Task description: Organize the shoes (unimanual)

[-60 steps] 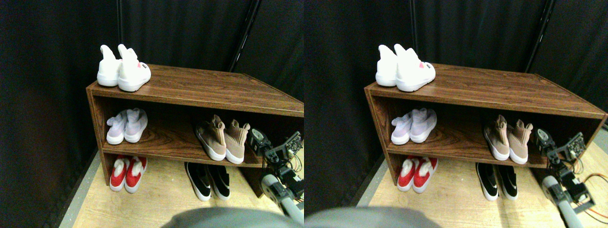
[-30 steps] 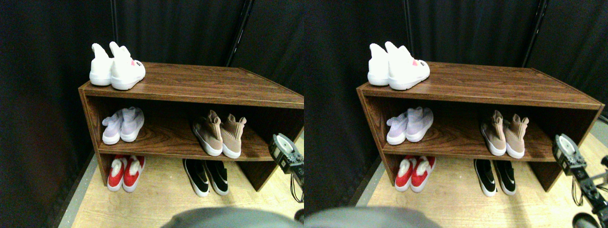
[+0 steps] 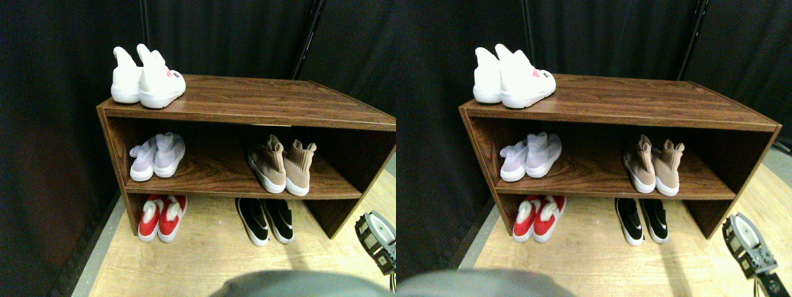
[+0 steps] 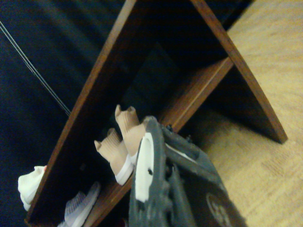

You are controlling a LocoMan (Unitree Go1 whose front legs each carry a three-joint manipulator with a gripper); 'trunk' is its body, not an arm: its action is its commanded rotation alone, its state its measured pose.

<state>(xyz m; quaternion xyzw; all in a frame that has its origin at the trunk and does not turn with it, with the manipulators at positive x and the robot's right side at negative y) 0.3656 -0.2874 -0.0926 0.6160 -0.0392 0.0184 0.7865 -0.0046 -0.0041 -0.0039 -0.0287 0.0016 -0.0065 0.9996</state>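
- Stereo pair view looks forward and down from well back at the whole dark brown wooden shoe shelf (image 3: 247, 102).
- Wrist view, turned sideways, looks nearer along the shelf (image 4: 199, 90); both show its tan knit high sock-shoes (image 3: 281, 164) (image 4: 120, 142).

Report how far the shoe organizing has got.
Looks done: all five pairs sit side by side. White pair on the rack's top, lilac pair and tan pair on the middle shelf, red pair and black pair on the floor. In hand: nothing; the right gripper is low, clear of the rack. Left: nothing obvious.
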